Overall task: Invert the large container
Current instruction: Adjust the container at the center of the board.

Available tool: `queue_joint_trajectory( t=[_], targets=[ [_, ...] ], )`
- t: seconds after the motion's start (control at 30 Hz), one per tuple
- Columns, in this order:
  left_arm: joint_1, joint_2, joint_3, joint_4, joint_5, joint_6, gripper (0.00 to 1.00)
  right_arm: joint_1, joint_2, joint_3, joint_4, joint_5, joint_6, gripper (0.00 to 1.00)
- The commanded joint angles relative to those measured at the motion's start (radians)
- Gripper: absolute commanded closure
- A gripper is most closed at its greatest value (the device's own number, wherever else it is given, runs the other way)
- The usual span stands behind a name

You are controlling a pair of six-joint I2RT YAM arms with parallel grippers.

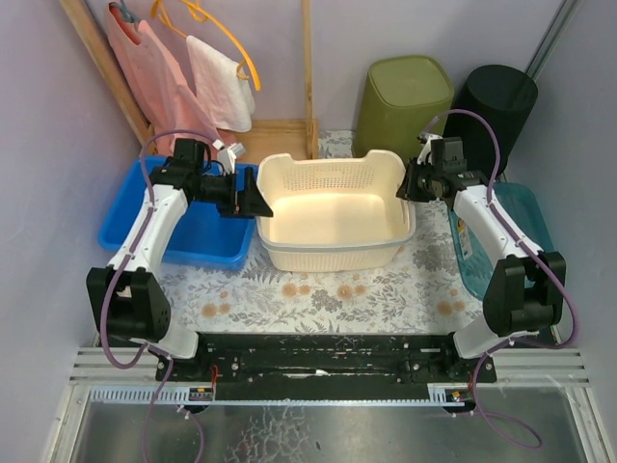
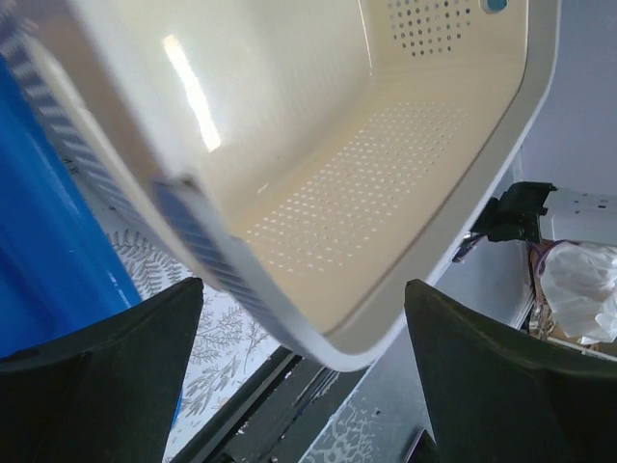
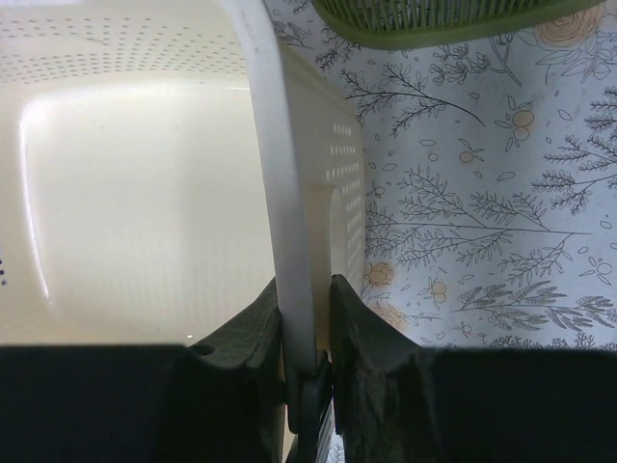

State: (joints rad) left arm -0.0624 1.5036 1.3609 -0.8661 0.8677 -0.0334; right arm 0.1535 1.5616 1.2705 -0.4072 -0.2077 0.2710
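The large container (image 1: pixel 333 207), a cream perforated tub, stands open side up on the floral table cover. My right gripper (image 1: pixel 410 183) is shut on its right rim; in the right wrist view both pads press the thin wall (image 3: pixel 289 174) at the gripper (image 3: pixel 307 289). My left gripper (image 1: pixel 253 201) is open at the tub's near left corner. In the left wrist view that rounded corner (image 2: pixel 318 318) lies between the spread fingers (image 2: pixel 125 357), clear of both, with the gripper (image 2: pixel 304 285) wide apart around it.
A blue bin (image 1: pixel 207 236) sits left of the tub under the left arm, a teal bin (image 1: pixel 482 246) right of it under the right arm. Behind stand an olive bin (image 1: pixel 403 96) and a black bin (image 1: pixel 496 101). Cloths (image 1: pixel 183 68) hang at the back left.
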Motion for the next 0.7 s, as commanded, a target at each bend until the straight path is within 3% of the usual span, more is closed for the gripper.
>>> queue_joint_trajectory(
  t=[0.0, 0.27, 0.67],
  targets=[
    [0.064, -0.007, -0.003, 0.073, 0.058, 0.014, 0.15, -0.025, -0.060, 0.000, 0.131, -0.105, 0.054, 1.00],
    [0.089, 0.030, -0.054, 0.155, 0.077, -0.011, 0.12, -0.039, -0.052, -0.040, 0.138, -0.123, 0.072, 1.00],
    [0.079, 0.113, -0.034, 0.280, 0.195, -0.127, 0.21, -0.039, -0.024, 0.017, 0.116, -0.144, 0.092, 1.00]
  ],
)
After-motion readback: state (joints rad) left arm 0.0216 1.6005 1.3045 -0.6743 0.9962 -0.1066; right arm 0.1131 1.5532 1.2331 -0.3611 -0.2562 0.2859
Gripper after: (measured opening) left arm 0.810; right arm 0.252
